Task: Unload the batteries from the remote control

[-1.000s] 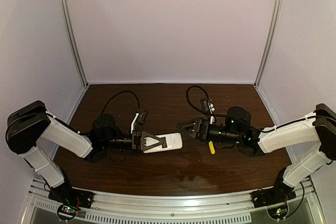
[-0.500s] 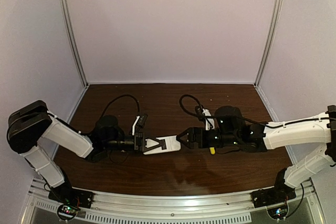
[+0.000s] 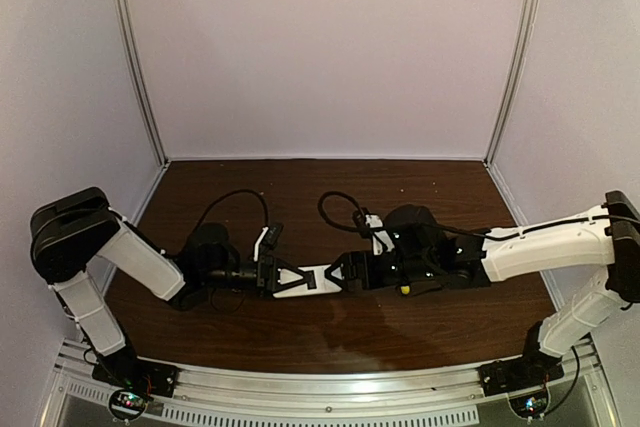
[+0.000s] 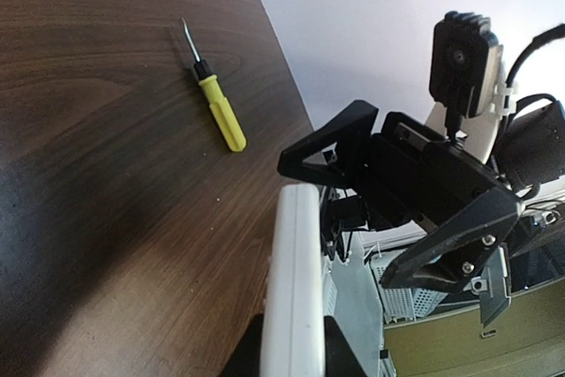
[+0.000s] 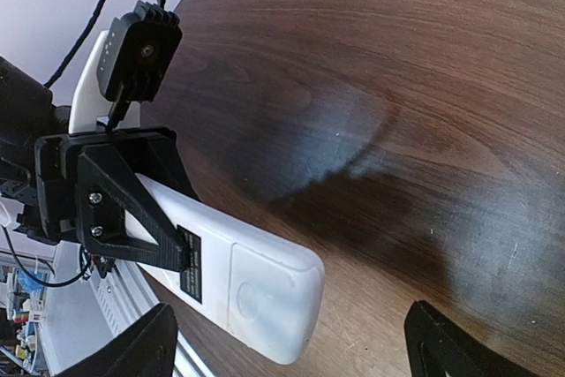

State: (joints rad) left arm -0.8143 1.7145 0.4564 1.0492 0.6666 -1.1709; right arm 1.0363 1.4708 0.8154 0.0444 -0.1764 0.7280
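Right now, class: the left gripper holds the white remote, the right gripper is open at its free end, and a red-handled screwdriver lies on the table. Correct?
No: the screwdriver has a yellow handle, as the left wrist view shows. The rest holds.

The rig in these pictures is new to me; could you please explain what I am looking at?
It is two robot arms bolted at the near edge of a brown table, each ending in a two-finger tool. The wide picture comes from a fixed camera above and behind them. The other two come from a small camera on each wrist, looking along that arm's own fingers. The left tool is shut on one end of a white remote. The right tool is open, its fingers spread wide at the remote's free end, not closed on it. A yellow-handled screwdriver lies on the table, beside the right arm. No batteries show in any view.
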